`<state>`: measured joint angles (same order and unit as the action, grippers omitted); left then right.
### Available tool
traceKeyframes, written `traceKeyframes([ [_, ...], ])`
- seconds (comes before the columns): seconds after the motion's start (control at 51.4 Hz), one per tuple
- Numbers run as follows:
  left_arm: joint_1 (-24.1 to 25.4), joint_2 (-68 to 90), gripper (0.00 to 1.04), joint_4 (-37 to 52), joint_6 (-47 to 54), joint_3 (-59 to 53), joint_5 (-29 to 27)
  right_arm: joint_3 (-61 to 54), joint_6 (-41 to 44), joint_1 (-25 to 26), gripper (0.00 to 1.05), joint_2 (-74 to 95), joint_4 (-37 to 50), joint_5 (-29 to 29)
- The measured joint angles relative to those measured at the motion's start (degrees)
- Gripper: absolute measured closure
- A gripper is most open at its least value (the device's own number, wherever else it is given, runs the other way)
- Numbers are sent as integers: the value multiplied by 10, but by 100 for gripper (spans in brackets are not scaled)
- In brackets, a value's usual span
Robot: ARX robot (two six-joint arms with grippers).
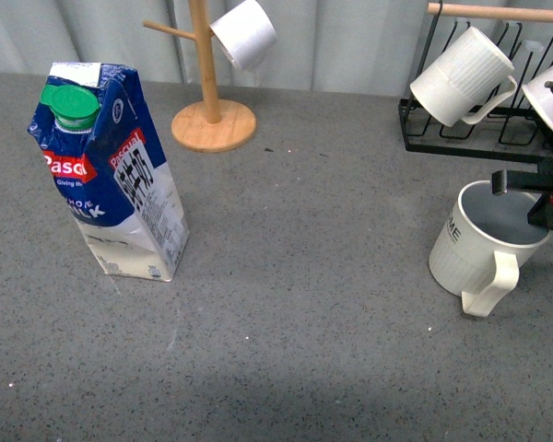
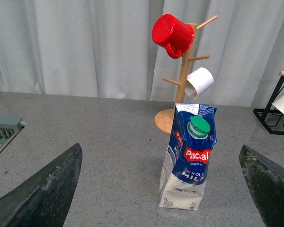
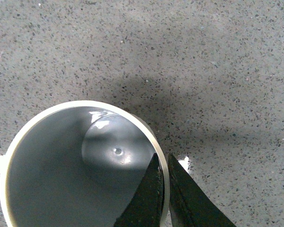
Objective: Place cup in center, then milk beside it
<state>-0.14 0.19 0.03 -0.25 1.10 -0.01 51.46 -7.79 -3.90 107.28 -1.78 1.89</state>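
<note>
The cup (image 1: 475, 249), cream-white and ribbed with a thick handle facing the front, is at the right side of the grey table, slightly tilted. My right gripper (image 1: 535, 198) is shut on its far rim. In the right wrist view the gripper (image 3: 162, 158) pinches the rim, one finger inside the grey-blue cup (image 3: 61, 179) and one outside. I cannot tell whether the cup touches the table. The milk (image 1: 115, 175), a blue-and-white carton with a green cap, stands upright at the left. My left gripper (image 2: 160, 147) is open, facing the milk (image 2: 189, 161) from a distance.
A wooden mug tree (image 1: 212, 110) at the back holds a smooth white cup (image 1: 244, 32) and a red cup (image 2: 173, 35). A black wire rack (image 1: 479, 138) at the back right carries a white ribbed mug (image 1: 461, 74), close behind the held cup.
</note>
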Motion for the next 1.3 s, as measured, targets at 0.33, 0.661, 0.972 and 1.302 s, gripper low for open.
traceKeyframes([
  [0.33, 0, 0, 7, 0, 0, 0, 0, 25, -1, -18, 103, -16, -63, -24],
  [0.661, 0, 0, 7, 0, 0, 0, 0, 90, -15, -94, 103, -2, -102, -42],
  [0.972, 0, 0, 7, 0, 0, 0, 0, 147, -26, -143, 103, 68, -111, -45],
  [1.302, 0, 0, 7, 0, 0, 0, 0, 181, -35, -156, 103, 99, -109, -40],
])
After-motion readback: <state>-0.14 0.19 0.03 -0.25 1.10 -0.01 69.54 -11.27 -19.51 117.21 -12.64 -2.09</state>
